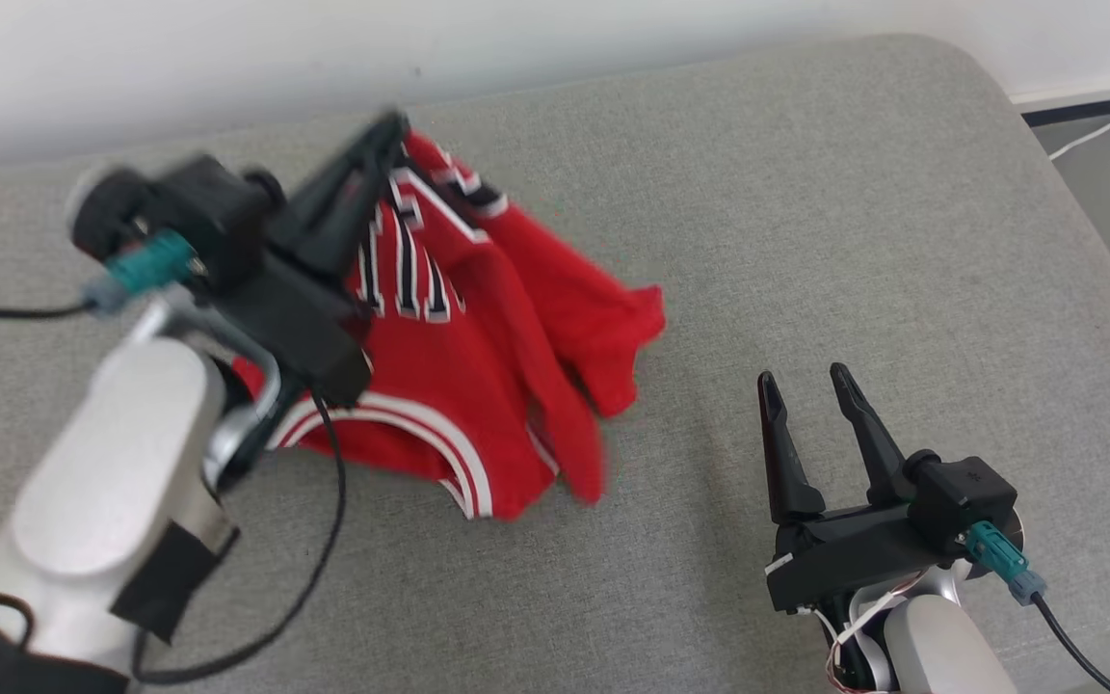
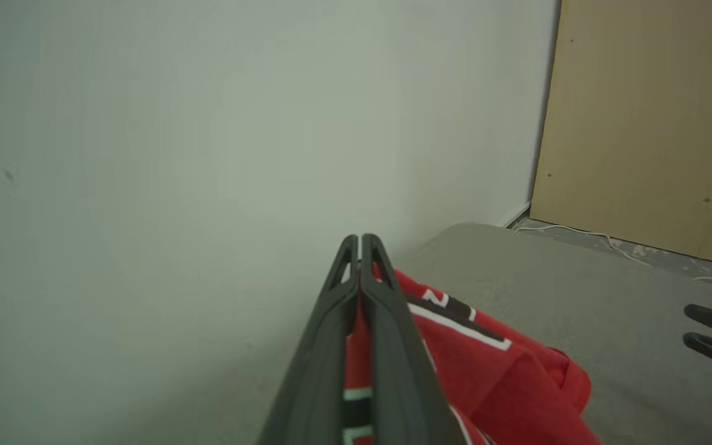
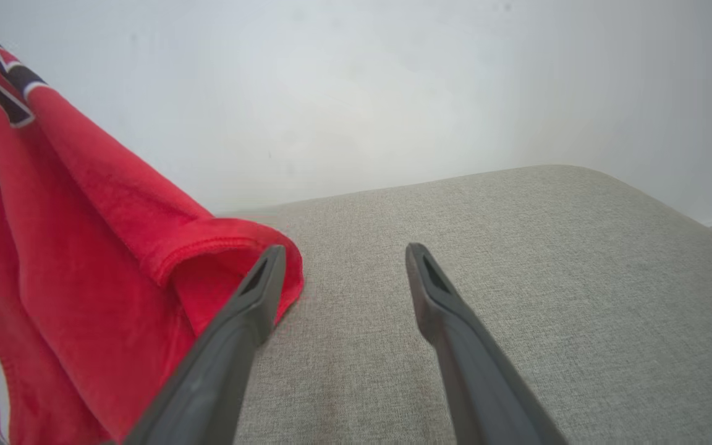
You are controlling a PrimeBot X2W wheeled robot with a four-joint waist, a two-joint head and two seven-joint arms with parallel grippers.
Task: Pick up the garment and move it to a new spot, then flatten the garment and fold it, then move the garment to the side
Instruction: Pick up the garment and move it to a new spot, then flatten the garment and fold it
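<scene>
You see the red knit jersey with white and black trim (image 1: pixel 478 366) bunched in soft folds over the far left part of the grey woven cushion (image 1: pixel 806 193). Your left gripper (image 2: pixel 360 242) presses its 2 long dark fingers together on the jersey's upper edge. Your right gripper (image 1: pixel 804 378) stands spread wide over the cushion's near right part, just beside the jersey. The dark left gripper hides part of the lettering, and the lower hem is blurred.
</scene>
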